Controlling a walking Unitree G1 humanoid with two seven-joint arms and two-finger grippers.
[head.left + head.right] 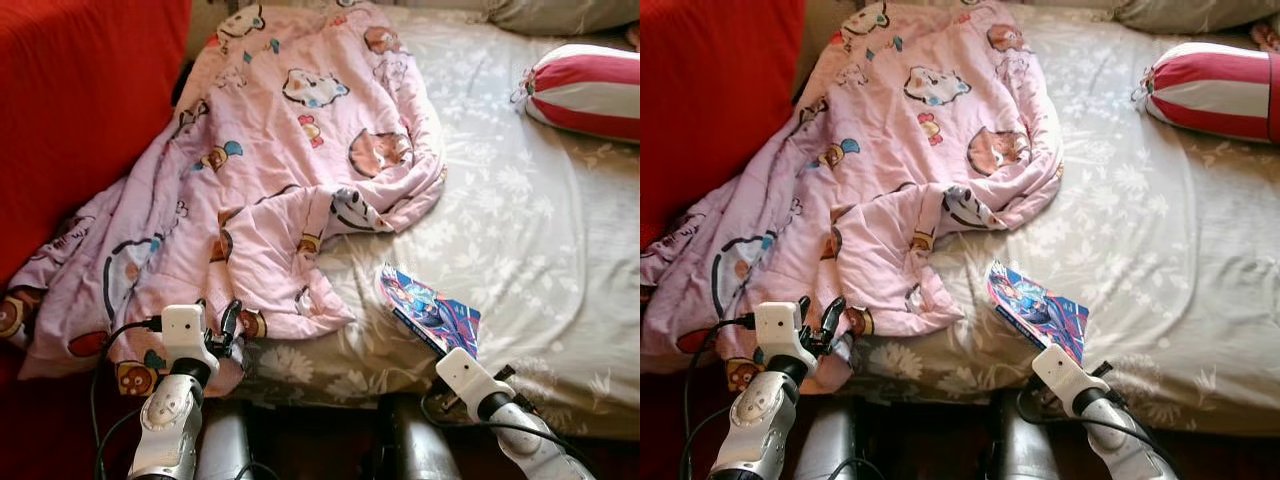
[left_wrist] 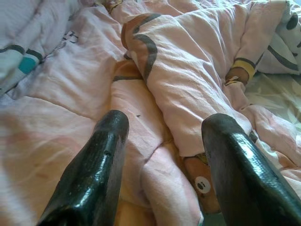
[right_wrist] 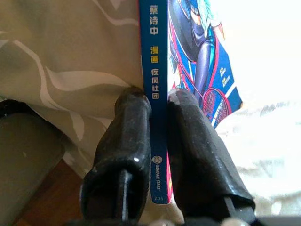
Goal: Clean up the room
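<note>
right gripper: clamped on spine of comic book at bed front edge, book's long axis running away from gripper | left gripper: jaws spread, empty, over pink blanket at front-left corner

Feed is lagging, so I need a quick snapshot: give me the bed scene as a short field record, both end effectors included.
surface: bed with grey floral sheet
blanket: pink cartoon quilt, crumpled over the bed's left side, draping off the near edge
book: comic book at the near edge of the bed
pillow: red and white striped bolster, far right
left end effector: open, fingers astride a fold of the quilt
right end effector: shut on the comic book's spine
backdrop: red panel on the left
</note>
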